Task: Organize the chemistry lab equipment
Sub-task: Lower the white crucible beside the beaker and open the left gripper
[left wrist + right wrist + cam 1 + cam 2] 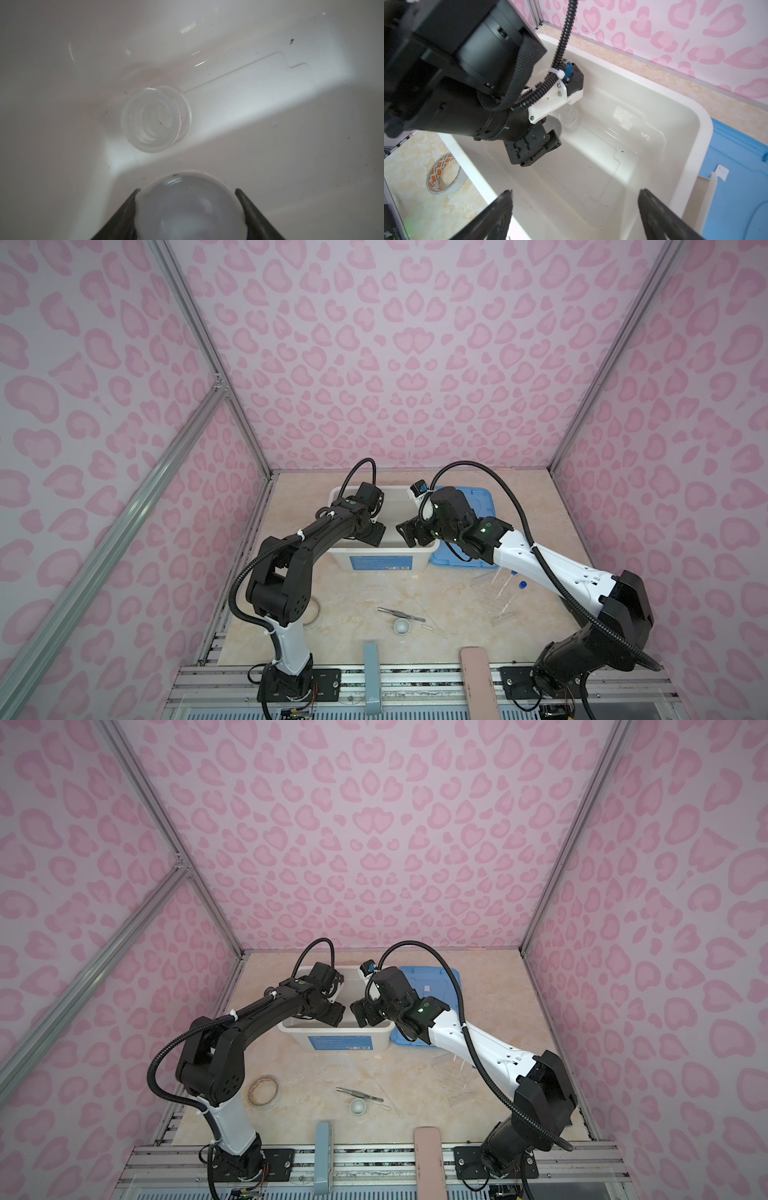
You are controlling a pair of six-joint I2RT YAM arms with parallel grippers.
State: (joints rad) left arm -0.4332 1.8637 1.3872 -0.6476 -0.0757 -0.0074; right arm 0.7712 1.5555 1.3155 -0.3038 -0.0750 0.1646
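My left gripper (187,189) reaches down inside the white tub (382,562) and is shut on a white round dish (189,209), one jaw on each side of it. A tiny clear glass cup (155,119) stands on the tub floor just ahead of the dish. My right gripper (575,190) hangs open over the tub's near right part with nothing between its jaws. On the table in front lie metal tweezers (401,615), a second white dish (402,627), thin clear rods (430,627) and clear blue-capped tubes (522,584) under my right arm.
The tub's blue lid (478,506) lies flat to its right. A roll of tape (264,1091) sits near the left arm's base. A blue-grey bar (371,676) and a pink bar (478,680) stand at the table's front edge. Pink patterned walls enclose the table.
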